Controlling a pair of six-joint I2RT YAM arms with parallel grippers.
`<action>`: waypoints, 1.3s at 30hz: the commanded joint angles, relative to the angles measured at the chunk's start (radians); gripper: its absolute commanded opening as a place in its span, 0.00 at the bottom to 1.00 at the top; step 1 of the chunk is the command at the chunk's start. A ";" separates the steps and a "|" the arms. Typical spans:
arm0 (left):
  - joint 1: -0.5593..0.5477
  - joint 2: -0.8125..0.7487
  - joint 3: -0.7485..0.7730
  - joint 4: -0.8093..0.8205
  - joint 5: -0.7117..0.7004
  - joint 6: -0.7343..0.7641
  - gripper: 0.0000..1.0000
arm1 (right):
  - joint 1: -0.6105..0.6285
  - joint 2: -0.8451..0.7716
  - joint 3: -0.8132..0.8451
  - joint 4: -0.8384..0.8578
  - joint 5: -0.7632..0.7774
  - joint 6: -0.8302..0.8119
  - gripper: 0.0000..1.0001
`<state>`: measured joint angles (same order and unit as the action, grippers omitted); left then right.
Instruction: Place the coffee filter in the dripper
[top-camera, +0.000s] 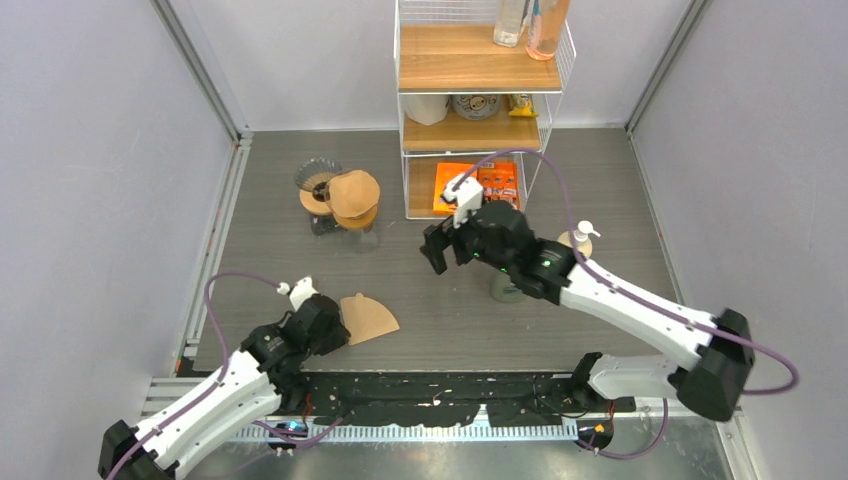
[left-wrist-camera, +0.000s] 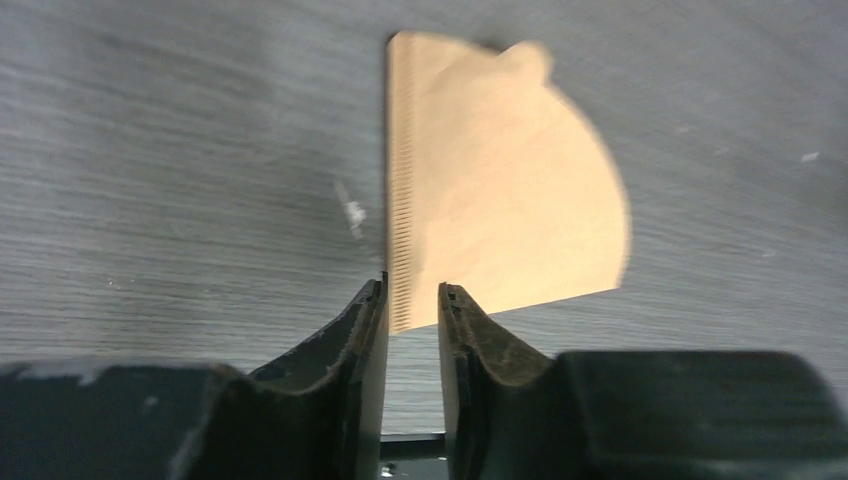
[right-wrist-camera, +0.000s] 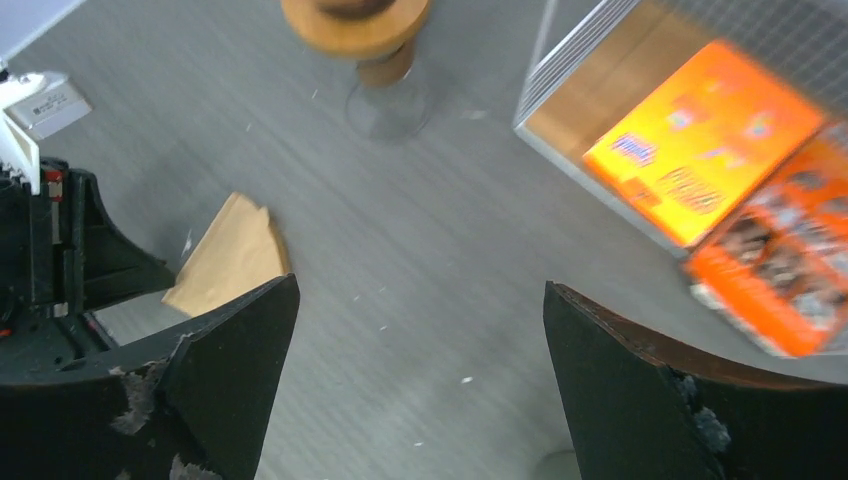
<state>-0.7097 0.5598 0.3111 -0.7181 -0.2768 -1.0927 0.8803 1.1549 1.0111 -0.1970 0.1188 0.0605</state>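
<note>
Left end effector narrowly parted, coffee filter corner between fingertips, grip unclear; right end effector wide open.

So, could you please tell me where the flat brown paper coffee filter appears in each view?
Top external: the flat brown paper coffee filter lies low, left of centre.
Left wrist: upper centre, just beyond the left gripper.
Right wrist: left side, mid-height.
Shared landmark: the left gripper at the filter's corner shows in all three.

No legible text — (orange packets blurred)
</note>
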 joint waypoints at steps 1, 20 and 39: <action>-0.004 -0.018 -0.049 0.139 0.032 -0.059 0.24 | 0.045 0.147 0.015 0.076 -0.078 0.170 1.00; -0.004 0.205 -0.006 0.180 0.011 -0.030 0.00 | 0.094 0.674 0.118 0.362 -0.393 0.362 0.85; -0.004 0.170 -0.010 0.167 -0.039 -0.026 0.00 | 0.095 0.760 0.186 0.332 -0.625 0.381 0.75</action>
<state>-0.7113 0.7399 0.2874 -0.5209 -0.2626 -1.1404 0.9722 1.9274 1.1591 0.0975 -0.4110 0.4240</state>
